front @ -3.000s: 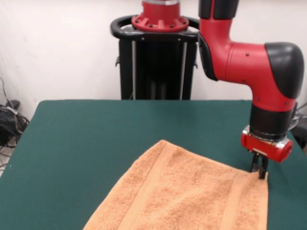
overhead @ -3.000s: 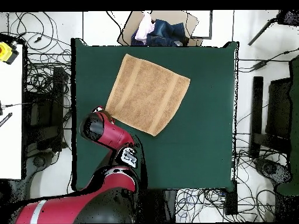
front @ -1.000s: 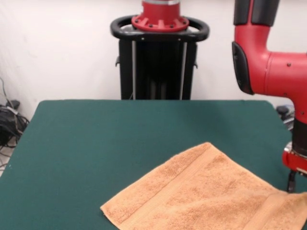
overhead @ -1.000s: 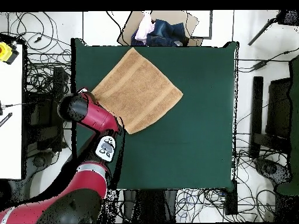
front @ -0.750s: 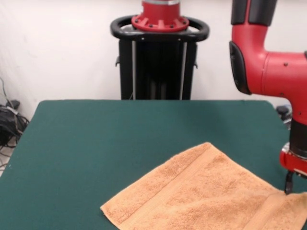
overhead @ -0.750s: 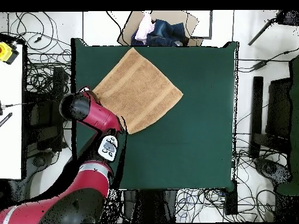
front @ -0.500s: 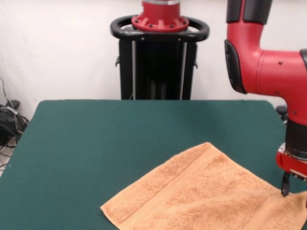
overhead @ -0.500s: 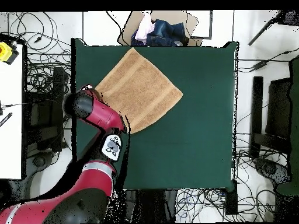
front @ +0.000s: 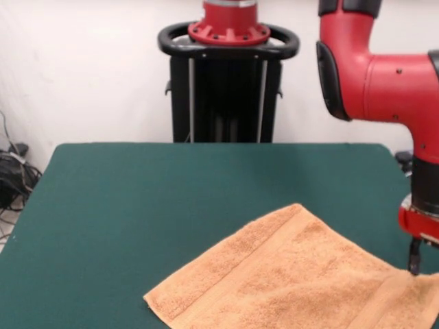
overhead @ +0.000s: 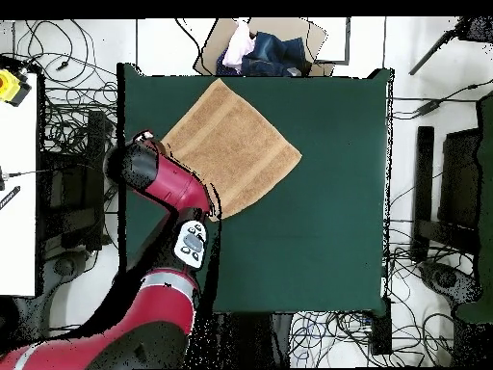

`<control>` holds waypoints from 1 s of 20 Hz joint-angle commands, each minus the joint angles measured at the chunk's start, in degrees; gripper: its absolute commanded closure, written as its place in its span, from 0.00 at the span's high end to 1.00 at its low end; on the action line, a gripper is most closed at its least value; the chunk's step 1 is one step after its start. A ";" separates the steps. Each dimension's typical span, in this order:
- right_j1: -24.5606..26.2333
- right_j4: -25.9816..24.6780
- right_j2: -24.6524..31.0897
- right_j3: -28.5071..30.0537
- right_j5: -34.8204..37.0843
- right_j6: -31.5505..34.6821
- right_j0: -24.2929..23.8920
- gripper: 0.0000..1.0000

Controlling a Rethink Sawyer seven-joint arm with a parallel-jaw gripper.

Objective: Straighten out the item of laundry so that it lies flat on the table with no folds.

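Observation:
The item of laundry (front: 295, 284) is a light orange-tan towel spread on the dark green table (front: 158, 199), with flat woven bands near its ends. It sits turned like a diamond (overhead: 229, 145) near the table's upper left in the overhead view, and no fold shows. My gripper (front: 414, 264) hangs at the front view's right edge, its tip right at the towel's right-hand corner. From overhead, the red arm (overhead: 144, 169) covers that corner and hides the gripper.
In the overhead view, a cardboard box with clothes (overhead: 262, 48) stands just beyond the table's top edge. Cables lie on the floor all round. The table's left edge (overhead: 122, 145) runs close beside the arm's wrist.
Since three seconds ago the towel's gripped corner was dragged toward the table's side edge, turning the towel. In the last second the towel has stayed put and the arm has only shifted slightly.

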 commanded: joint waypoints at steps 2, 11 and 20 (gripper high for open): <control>-5.41 -4.08 -0.57 0.05 12.40 8.09 -6.94 1.00; -1.71 -9.82 -7.57 -15.98 26.08 15.83 -9.43 1.00; 21.90 -17.07 -16.75 -55.99 34.41 4.49 -18.48 1.00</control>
